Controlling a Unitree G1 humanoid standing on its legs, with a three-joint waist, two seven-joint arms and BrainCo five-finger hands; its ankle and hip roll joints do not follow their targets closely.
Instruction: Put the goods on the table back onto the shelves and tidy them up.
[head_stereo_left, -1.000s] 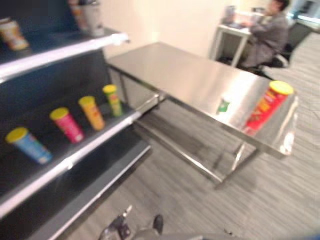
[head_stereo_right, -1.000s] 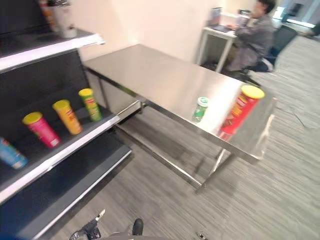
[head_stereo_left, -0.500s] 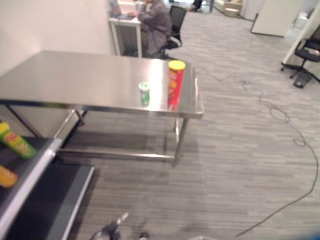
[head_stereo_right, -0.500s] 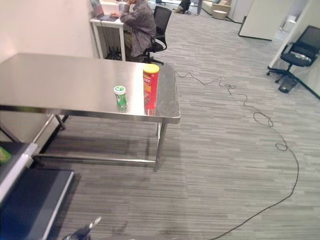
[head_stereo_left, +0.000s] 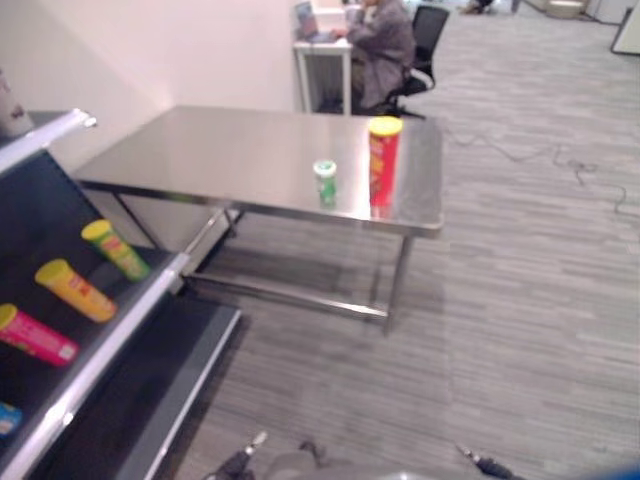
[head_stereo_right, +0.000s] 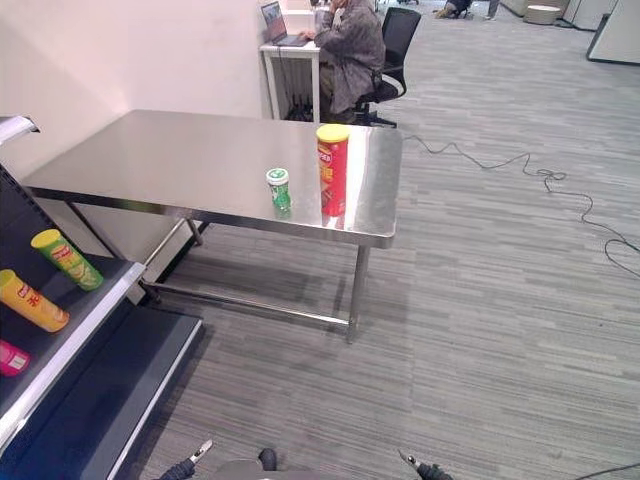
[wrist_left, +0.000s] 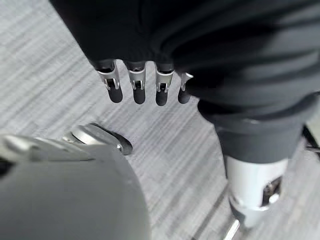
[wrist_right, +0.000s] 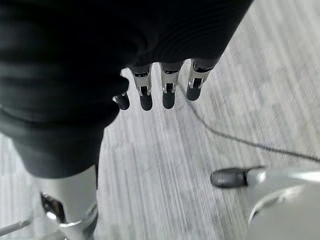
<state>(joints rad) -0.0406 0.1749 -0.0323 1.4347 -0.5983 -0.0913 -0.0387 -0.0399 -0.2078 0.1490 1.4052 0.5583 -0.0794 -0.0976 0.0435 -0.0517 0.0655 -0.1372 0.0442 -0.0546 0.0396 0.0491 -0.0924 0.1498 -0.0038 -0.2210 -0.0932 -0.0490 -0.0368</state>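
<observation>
I see the long stainless-steel table (head_stereo_right: 180, 150) across the upper middle of the head view, and the two goods I have to shelve stand close together near its right end: a tall red cylindrical snack can with a yellow lid (head_stereo_right: 332, 170) and, just to its left, a small green tub with a white lid (head_stereo_right: 278, 189). The dark shelf unit with metal-edged boards (head_stereo_right: 75, 335) sits at the lower left, already carrying a green can (head_stereo_right: 66, 259), a yellow can (head_stereo_right: 33, 301) and a pink can (head_stereo_left: 37, 336) standing upright on one board. My left hand (wrist_left: 137, 85) hangs over the grey floor with fingers straight and relaxed, holding nothing; my right hand (wrist_right: 160, 87) is likewise slack and empty. A seated person at a white desk (head_stereo_right: 352, 48) is at the top, beyond the table. I judge the step in hand is the approach: I should walk up to the table's near edge, square to the red can, and reach for it first, taking it round the middle so it stays upright and does not knock the tub.
</observation>
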